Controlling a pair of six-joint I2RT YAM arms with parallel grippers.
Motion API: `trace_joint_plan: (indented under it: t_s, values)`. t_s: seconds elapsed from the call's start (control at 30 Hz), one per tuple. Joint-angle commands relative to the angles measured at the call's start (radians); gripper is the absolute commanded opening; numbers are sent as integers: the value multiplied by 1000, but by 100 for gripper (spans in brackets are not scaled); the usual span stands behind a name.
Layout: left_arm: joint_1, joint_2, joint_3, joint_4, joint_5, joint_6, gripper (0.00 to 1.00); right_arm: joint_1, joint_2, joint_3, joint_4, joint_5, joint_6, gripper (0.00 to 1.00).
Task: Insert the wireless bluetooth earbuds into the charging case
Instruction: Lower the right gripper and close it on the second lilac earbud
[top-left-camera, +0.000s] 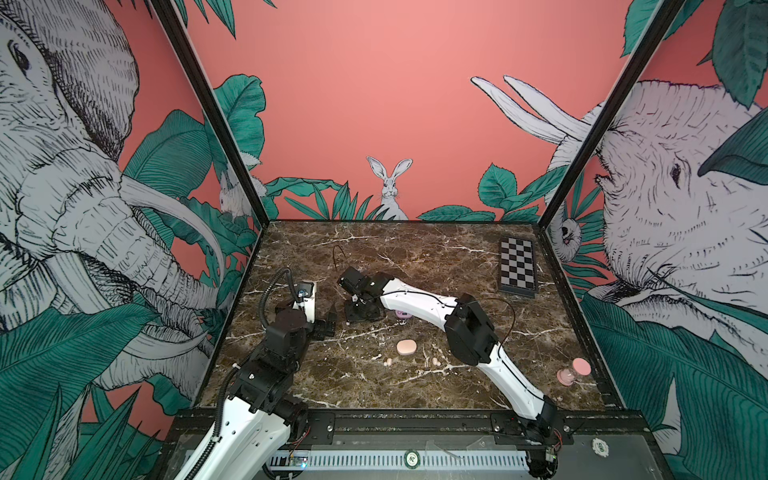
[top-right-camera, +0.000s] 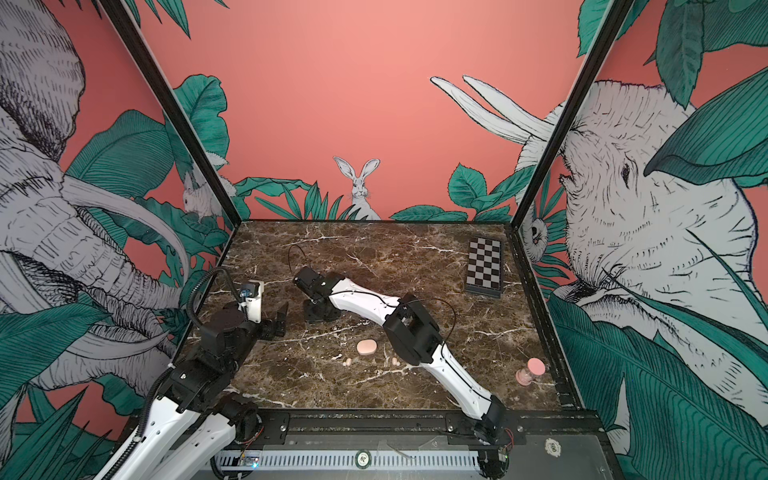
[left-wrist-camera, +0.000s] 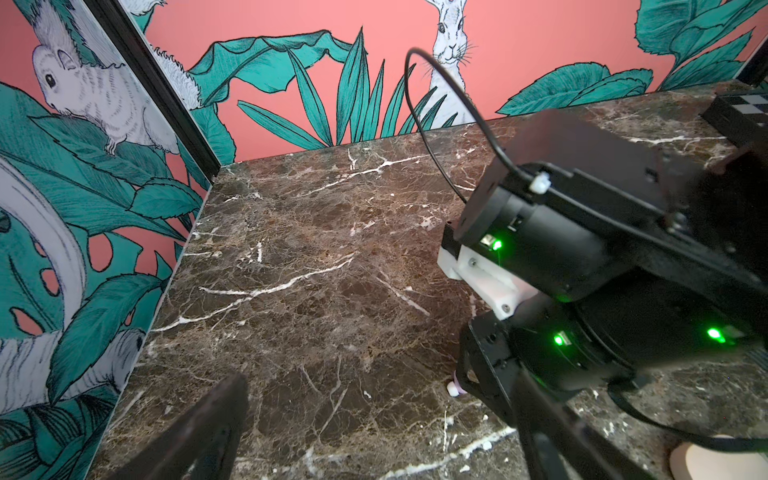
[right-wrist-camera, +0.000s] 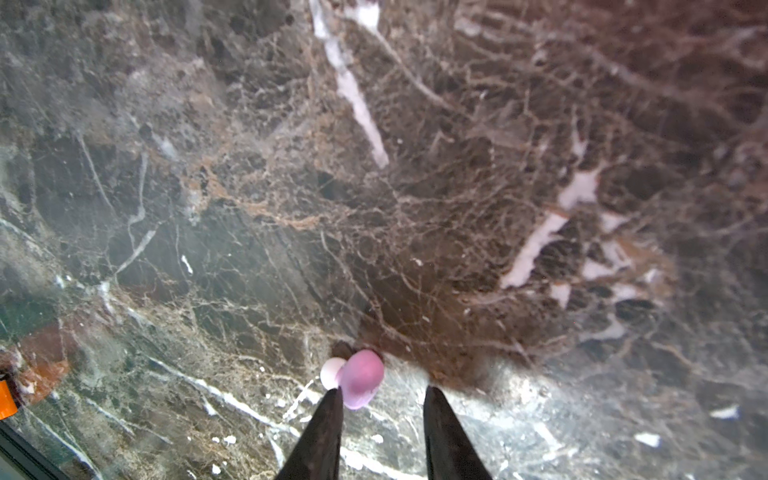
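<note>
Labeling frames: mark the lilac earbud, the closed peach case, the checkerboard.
lilac earbud (right-wrist-camera: 360, 380), right wrist view, middle of its body
closed peach case (top-left-camera: 406, 347), a top view, lid centre
checkerboard (top-left-camera: 517, 266), a top view, pattern centre

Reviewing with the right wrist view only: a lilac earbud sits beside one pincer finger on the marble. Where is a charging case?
Observer: A peach case, apparently closed, lies in the middle of the marble table, toward the front.
Operator: Any lilac case?
Observer: A lilac case shows partly from under the right arm; I cannot tell whether it is open or shut.
Operator: And the other arm?
Observer: The left pincer hangs wide open at the table's left side, holding nothing.
</note>
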Motion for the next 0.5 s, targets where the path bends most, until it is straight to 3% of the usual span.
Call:
trace_joint_plan:
  t_s: [0.0, 0.47]
  values:
    - [-4, 1, -13, 20, 3, 7, 99, 7, 31, 26, -13, 1, -1, 32]
    - [-4, -1, -15, 25, 5, 9, 99, 5, 55, 51, -17, -16, 9, 27]
